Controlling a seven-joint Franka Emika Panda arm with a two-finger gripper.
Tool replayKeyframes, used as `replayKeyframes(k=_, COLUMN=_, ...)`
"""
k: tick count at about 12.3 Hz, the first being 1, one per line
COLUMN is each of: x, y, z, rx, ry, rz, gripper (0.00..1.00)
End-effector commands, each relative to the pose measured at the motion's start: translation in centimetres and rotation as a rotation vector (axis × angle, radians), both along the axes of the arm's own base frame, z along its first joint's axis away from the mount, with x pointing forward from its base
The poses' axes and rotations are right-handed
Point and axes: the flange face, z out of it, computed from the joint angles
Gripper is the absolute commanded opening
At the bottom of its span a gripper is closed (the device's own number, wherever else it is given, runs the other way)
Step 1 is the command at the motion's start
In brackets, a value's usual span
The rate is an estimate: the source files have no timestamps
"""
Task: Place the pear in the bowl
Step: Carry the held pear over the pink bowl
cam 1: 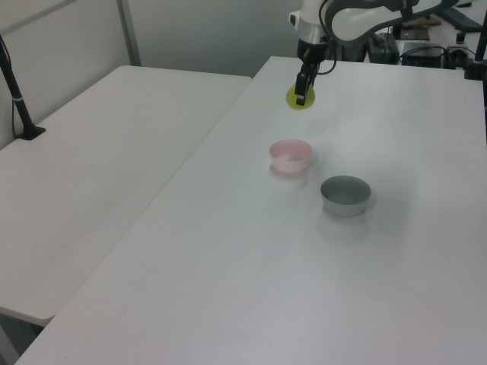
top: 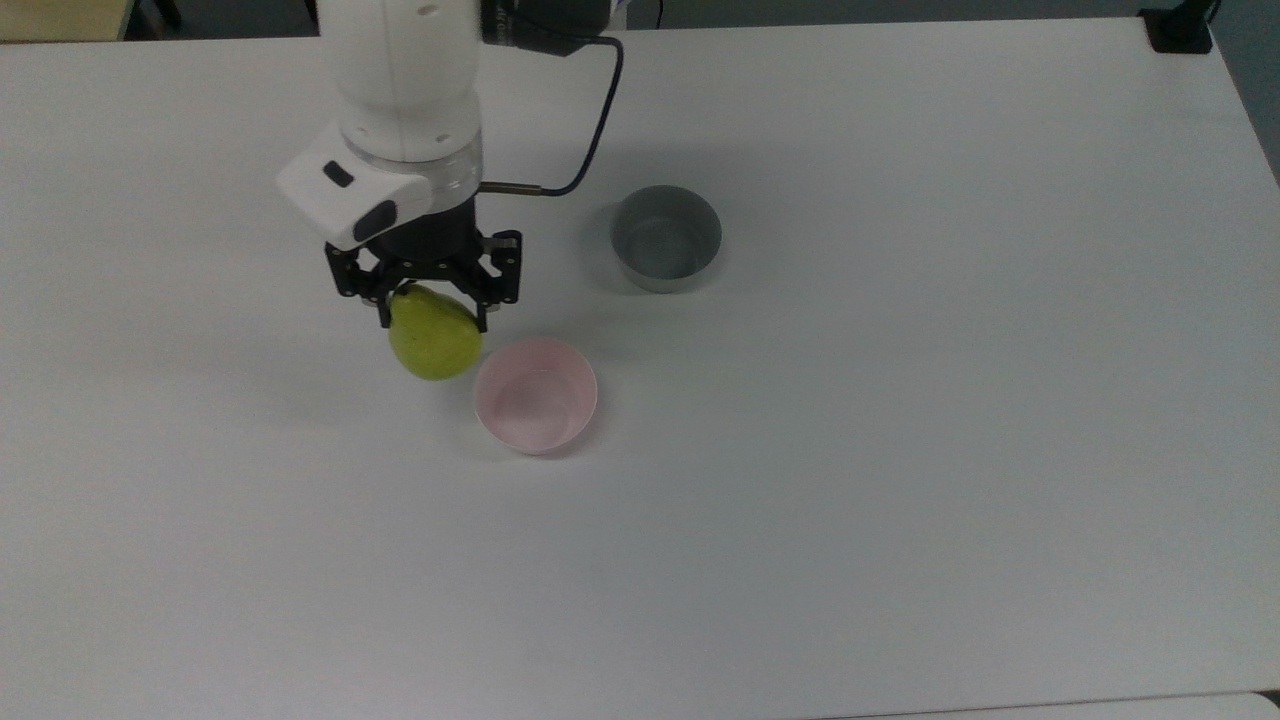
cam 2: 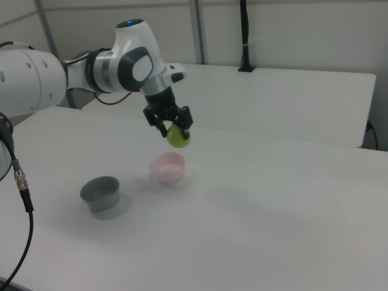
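A yellow-green pear (top: 435, 341) (cam 1: 295, 99) (cam 2: 178, 137) hangs in the air, held around its wide body by my gripper (top: 432, 303) (cam 1: 302, 89) (cam 2: 171, 127), which is shut on it. The pale pink bowl (top: 536, 395) (cam 1: 291, 155) (cam 2: 167, 167) sits on the white table with nothing in it. In the top view the pear is just off the bowl's upper-left rim. In the right view the pear is well above the bowl and the table.
A grey bowl (top: 665, 238) (cam 1: 345, 195) (cam 2: 101, 193) stands on the table (top: 900, 450), up and to the right of the pink one in the top view. A black cable (top: 590, 120) loops from the wrist. A second white table (cam 1: 99, 152) lies alongside.
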Motion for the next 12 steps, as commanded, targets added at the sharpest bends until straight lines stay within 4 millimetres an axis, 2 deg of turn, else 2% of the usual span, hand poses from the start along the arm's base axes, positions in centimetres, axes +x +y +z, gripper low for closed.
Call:
replayKeyframes(k=1, x=-1.2, y=4.8, z=-1.0, rx=-0.001, ry=0.024, rz=-0.022, gripper=0.47)
replayKeyframes(k=6, x=-1.5, y=5.5, z=-3.0, rx=-0.018, ry=0.052, rz=-0.020, gripper=0.47)
replayKeyframes(k=12, x=-0.7, y=6.5, z=-5.6, rx=-0.026, ry=0.019, rz=0.017, gripper=0.47)
